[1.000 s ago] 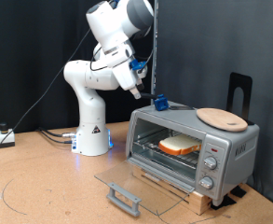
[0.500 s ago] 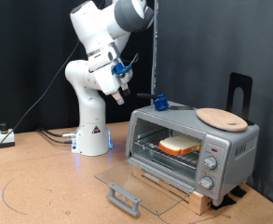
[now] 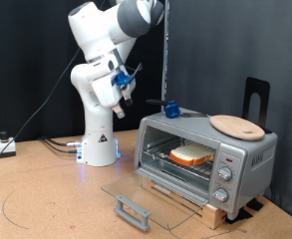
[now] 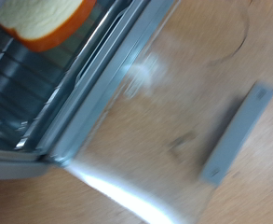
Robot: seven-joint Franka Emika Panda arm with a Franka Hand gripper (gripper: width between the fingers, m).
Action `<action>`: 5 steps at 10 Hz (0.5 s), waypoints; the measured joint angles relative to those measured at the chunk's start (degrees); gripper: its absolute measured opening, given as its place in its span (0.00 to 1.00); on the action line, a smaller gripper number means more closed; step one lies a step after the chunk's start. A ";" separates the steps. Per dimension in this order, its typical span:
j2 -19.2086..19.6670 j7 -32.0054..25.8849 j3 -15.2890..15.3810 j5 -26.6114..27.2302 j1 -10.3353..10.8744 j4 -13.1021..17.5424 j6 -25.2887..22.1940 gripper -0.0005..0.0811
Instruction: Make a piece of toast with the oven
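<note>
The oven [image 3: 207,155] is a silver toaster oven on a wooden base at the exterior view's right. Its glass door [image 3: 144,192] lies folded down flat, with the grey handle [image 3: 134,210] at its front. The piece of toast [image 3: 192,154] lies on the wire rack inside. My gripper [image 3: 124,101] hangs in the air to the exterior view's left of the oven, above its top, touching nothing and holding nothing. The wrist view shows the toast [image 4: 47,19], the rack [image 4: 20,79], the open door [image 4: 169,103] and its handle [image 4: 234,135], but no fingers.
A round wooden plate [image 3: 237,125] and a small blue object [image 3: 170,108] sit on the oven's top. Two knobs [image 3: 223,175] are on its right side. A black stand [image 3: 255,100] rises behind it. The robot base [image 3: 99,139] stands on the brown table [image 3: 46,199].
The arm has swung away from the oven toward the exterior view's left, and the gripper has moved with it. The oven, toast and door have not moved.
</note>
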 joint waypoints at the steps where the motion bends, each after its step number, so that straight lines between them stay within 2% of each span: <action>1: 1.22 6.99 2.44 -1.95 -2.09 1.66 -1.79 0.99; 4: 9.31 24.94 7.84 -6.86 -10.88 8.05 -8.98 0.99; 5: 14.45 29.71 9.37 -8.63 -13.54 11.35 -11.84 0.99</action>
